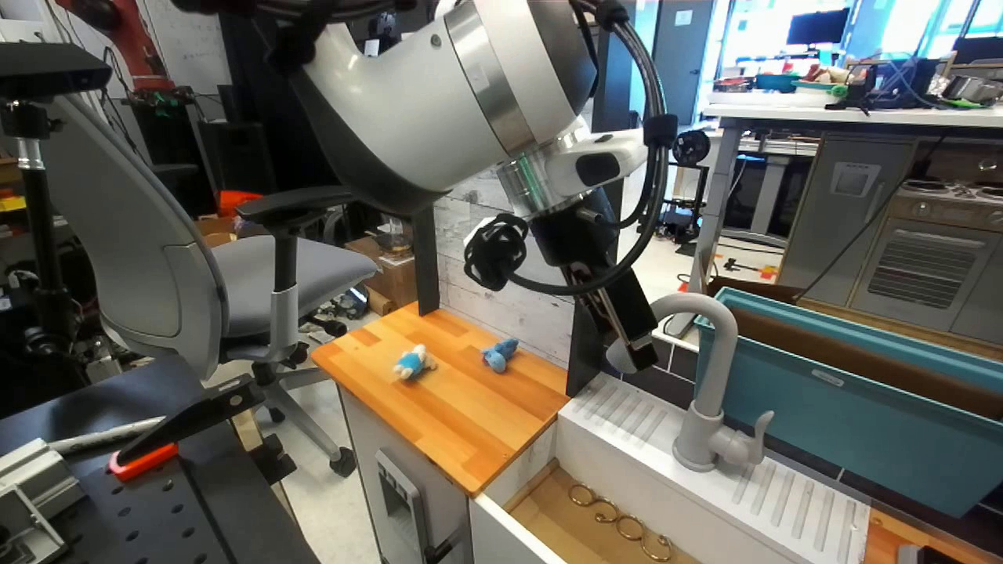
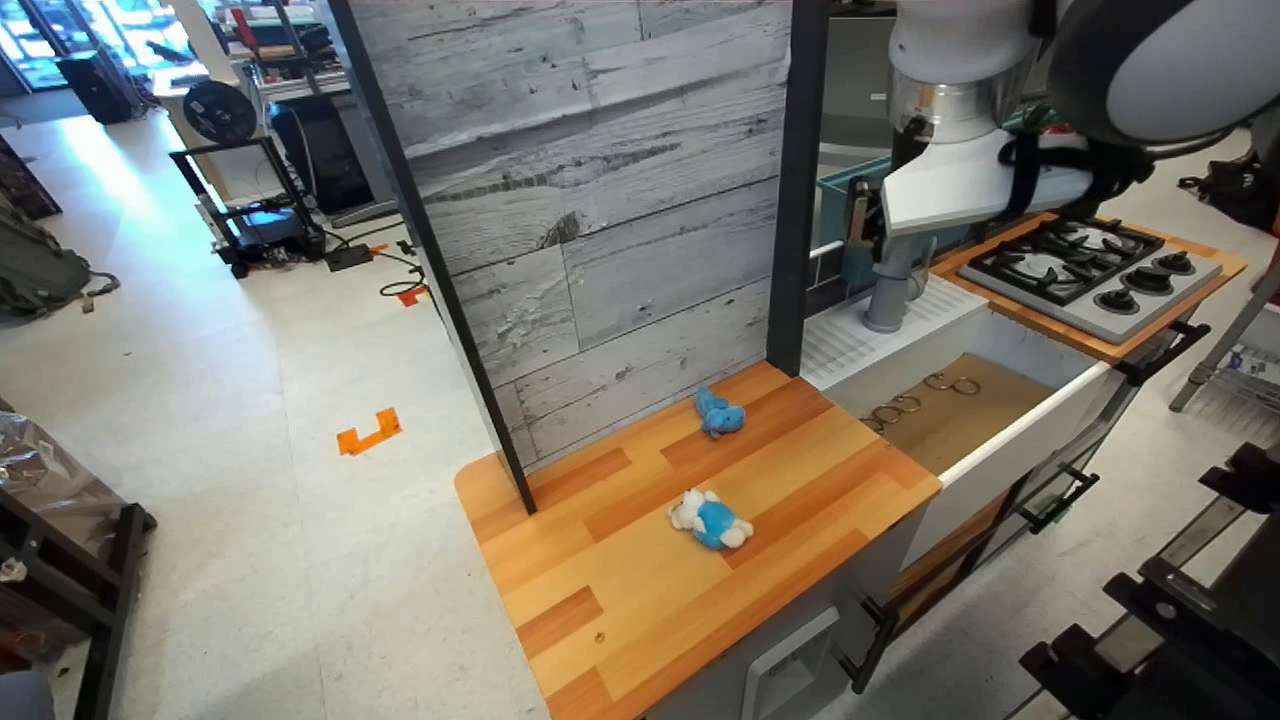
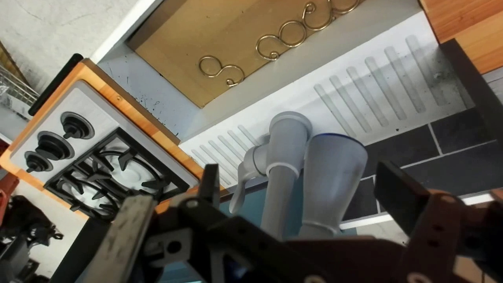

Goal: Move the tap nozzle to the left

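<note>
Handling tap nozzle [image 1: 722, 352]: probably stiff, light to swing, slick; I'd grip its flared mouth [image 3: 334, 169];
Gripper [image 3: 300, 177]: fingers [image 3: 399, 192] apart, mouth between them

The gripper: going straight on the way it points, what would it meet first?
Most likely the tap nozzle, which shows between the open fingers in the wrist view. Depth is unclear; whether they touch can't be told.

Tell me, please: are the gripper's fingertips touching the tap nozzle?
Apart: the wrist view shows gaps between the tap nozzle and the open fingertips, on both sides.
</note>
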`<state>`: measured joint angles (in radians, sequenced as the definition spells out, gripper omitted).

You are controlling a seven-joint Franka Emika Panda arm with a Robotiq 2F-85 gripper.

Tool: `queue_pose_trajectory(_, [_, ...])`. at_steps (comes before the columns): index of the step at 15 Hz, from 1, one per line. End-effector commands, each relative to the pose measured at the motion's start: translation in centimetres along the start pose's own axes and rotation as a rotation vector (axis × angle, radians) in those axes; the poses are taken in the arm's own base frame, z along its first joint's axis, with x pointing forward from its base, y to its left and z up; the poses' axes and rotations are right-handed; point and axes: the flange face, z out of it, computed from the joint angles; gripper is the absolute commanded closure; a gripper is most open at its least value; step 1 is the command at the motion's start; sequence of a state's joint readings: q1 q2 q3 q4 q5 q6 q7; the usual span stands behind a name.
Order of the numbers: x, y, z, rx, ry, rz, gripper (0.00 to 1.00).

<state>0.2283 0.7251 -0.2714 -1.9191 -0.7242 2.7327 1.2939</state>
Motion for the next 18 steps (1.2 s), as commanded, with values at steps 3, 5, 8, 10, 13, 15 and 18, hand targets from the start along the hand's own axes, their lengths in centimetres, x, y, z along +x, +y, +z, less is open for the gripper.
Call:
queue_pose_trajectory(3, [0.5,-1.4,1.6,-0.004,0.046,0.016,0.00])
queue_pose_trajectory(5, [0.3,-1.4,2.1,-0.013,0.051,0.010,0.00])
queue_pose_trajectory(8, [0.2,-0.9,2.5,-0.028,0.055,0.003,0.00])
queue_pose_trajectory(10, [0.4,-0.2,2.4,-0.044,0.071,0.002,0.00])
queue_pose_trajectory(13, [0.7,0.9,2.2,-0.069,0.082,0.008,0.00])
queue_pose_trajectory(15, [1.0,2.0,2.2,-0.089,0.077,0.022,0.00])
queue_pose_trajectory(18, [1.2,4.2,2.4,-0.123,0.061,0.039,0.00])
